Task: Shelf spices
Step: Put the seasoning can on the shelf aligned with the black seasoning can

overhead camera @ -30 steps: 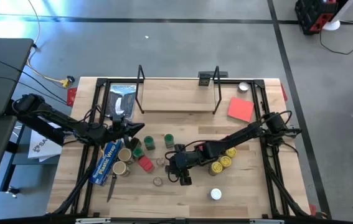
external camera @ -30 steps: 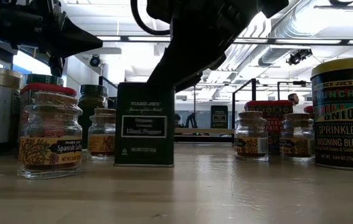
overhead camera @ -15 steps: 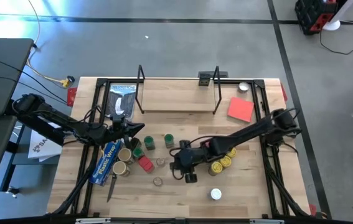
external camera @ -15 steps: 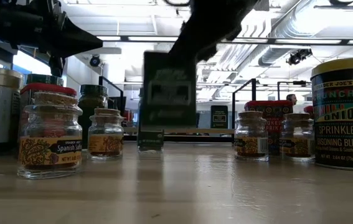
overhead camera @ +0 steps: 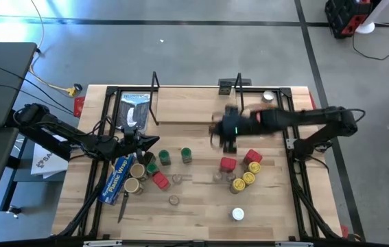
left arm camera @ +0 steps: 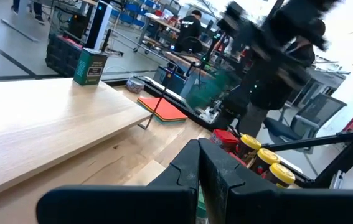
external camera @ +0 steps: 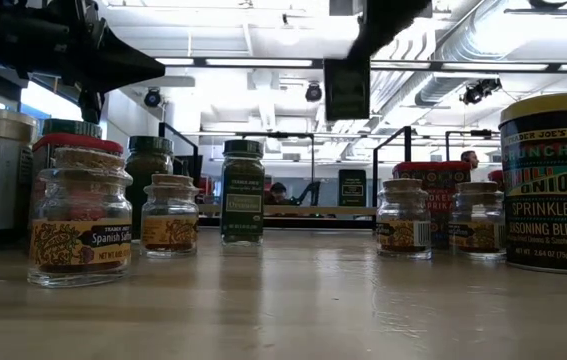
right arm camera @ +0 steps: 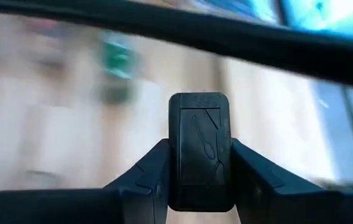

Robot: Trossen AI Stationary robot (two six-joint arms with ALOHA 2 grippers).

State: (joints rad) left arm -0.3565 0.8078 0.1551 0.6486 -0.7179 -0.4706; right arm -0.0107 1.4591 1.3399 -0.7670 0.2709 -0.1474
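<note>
My right gripper (overhead camera: pixel 226 135) hangs in the air just short of the shelf's near edge, shut on a dark green spice tin (external camera: pixel 347 88). The shelf (overhead camera: pixel 194 110), a light-wood board with black wire uprights, bears a small green tin (left arm camera: pixel 89 66) at its far right. Spices stand on the table: green-lidded jars (overhead camera: pixel 164 158), red tins (overhead camera: pixel 228 165), yellow-lidded jars (overhead camera: pixel 243 180), tan-lidded jars (overhead camera: pixel 136 177) and a white-lidded one (overhead camera: pixel 237 214). My left gripper (overhead camera: pixel 150 140) is shut and level at the table's left, touching nothing. My right gripper pinches the dark tin between its two fingers, one finger (right arm camera: pixel 146 175) on each of two opposite sides near the tin's top (right arm camera: pixel 199 149). The fingers slant down from above. The tin hangs upright below them, lifted well clear of the table.
A long blue plastic-wrap box (overhead camera: pixel 117 177) lies by the left arm. A small round tin (overhead camera: pixel 268 96) sits at the far right corner. Small clear jars (external camera: pixel 80 215) stand close to the low camera. Bare wood shows along the table's near edge.
My right gripper has risen with the dark tin from the middle of the table and swung toward the far edge and the right, up to the shelf's near edge. The tin, which stood on the table, now hangs lifted clear.
</note>
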